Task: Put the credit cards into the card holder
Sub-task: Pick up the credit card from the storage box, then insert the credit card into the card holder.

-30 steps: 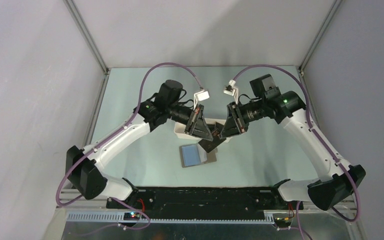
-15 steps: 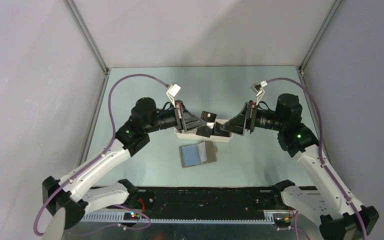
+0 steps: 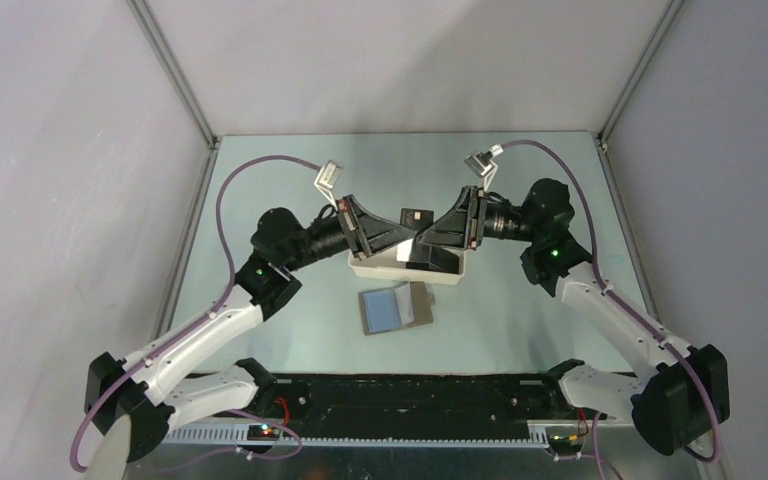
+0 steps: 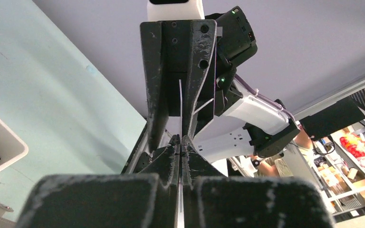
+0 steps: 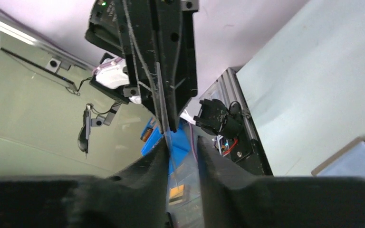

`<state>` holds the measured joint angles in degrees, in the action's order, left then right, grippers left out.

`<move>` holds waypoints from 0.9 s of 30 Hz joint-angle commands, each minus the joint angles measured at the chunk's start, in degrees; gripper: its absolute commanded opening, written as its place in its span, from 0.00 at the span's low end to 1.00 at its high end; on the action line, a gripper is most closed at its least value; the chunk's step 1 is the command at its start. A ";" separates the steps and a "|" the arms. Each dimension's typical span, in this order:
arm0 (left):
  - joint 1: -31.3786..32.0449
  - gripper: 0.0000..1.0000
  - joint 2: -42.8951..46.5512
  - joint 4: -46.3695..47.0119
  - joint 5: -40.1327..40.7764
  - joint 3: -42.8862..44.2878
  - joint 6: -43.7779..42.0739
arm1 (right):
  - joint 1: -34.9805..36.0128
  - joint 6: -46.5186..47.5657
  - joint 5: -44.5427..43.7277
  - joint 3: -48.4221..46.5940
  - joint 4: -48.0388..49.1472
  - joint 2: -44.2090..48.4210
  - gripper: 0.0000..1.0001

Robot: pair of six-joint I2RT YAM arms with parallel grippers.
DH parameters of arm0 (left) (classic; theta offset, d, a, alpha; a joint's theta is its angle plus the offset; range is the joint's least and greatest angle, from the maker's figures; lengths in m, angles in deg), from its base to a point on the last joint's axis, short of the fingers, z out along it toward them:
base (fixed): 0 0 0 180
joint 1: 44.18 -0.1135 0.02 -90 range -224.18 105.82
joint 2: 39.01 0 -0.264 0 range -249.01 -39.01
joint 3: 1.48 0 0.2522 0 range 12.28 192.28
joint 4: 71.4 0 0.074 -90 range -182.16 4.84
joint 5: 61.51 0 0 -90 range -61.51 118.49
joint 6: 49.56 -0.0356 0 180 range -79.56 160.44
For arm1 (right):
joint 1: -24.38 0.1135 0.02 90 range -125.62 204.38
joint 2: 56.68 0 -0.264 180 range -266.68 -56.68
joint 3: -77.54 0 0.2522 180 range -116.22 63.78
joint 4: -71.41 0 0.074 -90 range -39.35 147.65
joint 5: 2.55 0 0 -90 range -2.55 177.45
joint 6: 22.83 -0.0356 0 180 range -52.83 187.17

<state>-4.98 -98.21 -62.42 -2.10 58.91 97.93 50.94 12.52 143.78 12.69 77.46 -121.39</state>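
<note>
Left end effector (image 4: 181, 141) pinching thin dark credit card (image 3: 417, 216); right end effector (image 5: 181, 143) part-open around its edge

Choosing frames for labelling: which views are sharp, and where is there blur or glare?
Top external: sharp, evenly lit, no glare on the table. Left wrist: the left fingers blur near the lens; bright background at right. Right wrist: the right fingers blur likewise near the lens.

white tray (image 3: 392, 272) | mid-table, long | table (image 3: 290, 190) | pale teal surface
</note>
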 commanded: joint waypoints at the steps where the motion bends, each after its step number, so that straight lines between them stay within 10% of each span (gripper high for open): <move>1: -0.16 0.00 1.35 4.18 -0.58 -0.50 1.66 | 0.99 -5.79 2.33 -0.66 11.31 -1.21 0.23; 7: -0.19 0.06 1.19 4.12 -0.31 -1.72 2.05 | 1.39 -4.74 2.19 -0.68 9.77 -0.52 0.00; 12: -1.07 0.60 3.46 3.20 2.27 -6.65 3.64 | 1.40 4.40 -1.65 -2.96 -7.57 1.05 0.00; 18: -4.52 0.91 11.77 -14.30 12.17 -16.20 3.76 | 2.07 17.74 -10.60 -3.14 -26.63 2.33 0.00; 27: -5.05 0.99 12.70 -33.63 23.83 -20.42 1.58 | 7.81 26.62 -21.93 -1.46 -40.44 -5.52 0.00</move>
<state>-9.61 -82.43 -89.39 16.68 39.63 100.54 56.98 33.41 127.83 11.62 44.35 -122.72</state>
